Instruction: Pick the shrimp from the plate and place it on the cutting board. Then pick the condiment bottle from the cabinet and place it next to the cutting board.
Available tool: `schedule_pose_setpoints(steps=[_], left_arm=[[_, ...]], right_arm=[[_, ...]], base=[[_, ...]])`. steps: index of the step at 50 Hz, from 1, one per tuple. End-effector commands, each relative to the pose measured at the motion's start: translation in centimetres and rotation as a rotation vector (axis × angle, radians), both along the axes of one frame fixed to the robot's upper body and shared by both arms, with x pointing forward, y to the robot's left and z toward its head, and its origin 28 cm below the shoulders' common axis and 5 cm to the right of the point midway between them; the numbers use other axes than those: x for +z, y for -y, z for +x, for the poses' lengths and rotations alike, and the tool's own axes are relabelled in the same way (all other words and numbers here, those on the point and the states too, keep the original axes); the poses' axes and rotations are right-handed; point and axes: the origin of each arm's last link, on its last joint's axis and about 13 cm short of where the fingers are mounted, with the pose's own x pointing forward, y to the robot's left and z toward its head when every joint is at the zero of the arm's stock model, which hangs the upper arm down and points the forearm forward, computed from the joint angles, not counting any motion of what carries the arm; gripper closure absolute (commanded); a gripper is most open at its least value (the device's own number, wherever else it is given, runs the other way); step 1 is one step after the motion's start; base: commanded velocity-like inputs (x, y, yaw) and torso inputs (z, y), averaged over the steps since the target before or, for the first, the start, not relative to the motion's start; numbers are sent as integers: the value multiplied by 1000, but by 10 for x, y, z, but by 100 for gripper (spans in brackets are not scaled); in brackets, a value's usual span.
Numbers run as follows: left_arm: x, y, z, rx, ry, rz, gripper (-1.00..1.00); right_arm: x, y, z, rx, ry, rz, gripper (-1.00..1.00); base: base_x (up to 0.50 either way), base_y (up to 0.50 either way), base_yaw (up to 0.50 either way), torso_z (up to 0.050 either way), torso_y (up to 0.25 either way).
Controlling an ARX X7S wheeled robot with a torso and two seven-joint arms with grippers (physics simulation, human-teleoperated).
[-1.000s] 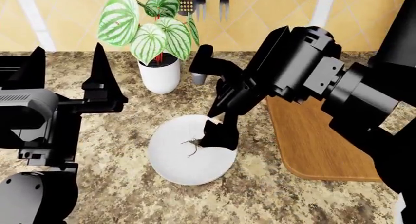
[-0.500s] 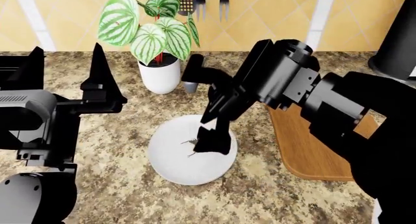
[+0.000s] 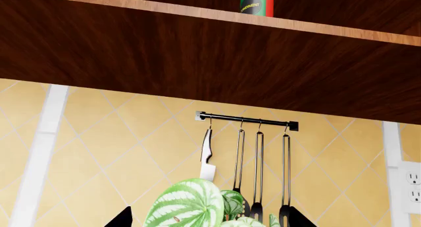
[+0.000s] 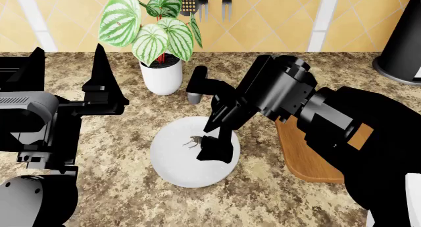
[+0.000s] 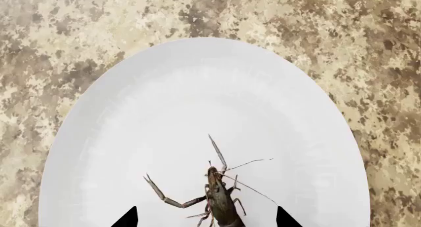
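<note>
Head view: nothing done yet — shrimp on plate, R gripper jaws wide astride it, board bare at 3 o'clock, bottle in cabinet, L gripper wide, idle.

The right tool now sits lower and further left over the plate. Its arm covers more of the cutting board. The shrimp now lies right beside the tool's fingertips.
</note>
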Motion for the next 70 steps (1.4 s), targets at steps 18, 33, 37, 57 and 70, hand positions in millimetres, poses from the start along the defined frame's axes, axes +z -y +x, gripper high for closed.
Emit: schedule_pose_setpoints(steps=[18, 33, 37, 57, 70], left_arm=[[0, 0, 0, -2, 1, -1, -100], [0, 0, -1, -9, 0, 1, -100], [0, 0, -1, -8, 2, 1, -100], [1, 0, -3, -28, 0, -17, -100], [1, -1, -2, -29, -7, -25, -100]], right_arm=[[-7, 1, -2, 3, -11, -15, 100], [38, 4, -4, -9, 143, 52, 100], [48, 7, -7, -17, 180, 70, 100], [98, 56, -70, -396, 444, 3, 100], [97, 81, -92, -624, 415, -40, 100]], base=[[0, 0, 0, 0, 0], [0, 0, 0, 0, 0], [0, 0, 0, 0, 0], [0, 0, 0, 0, 0], [0, 0, 0, 0, 0]])
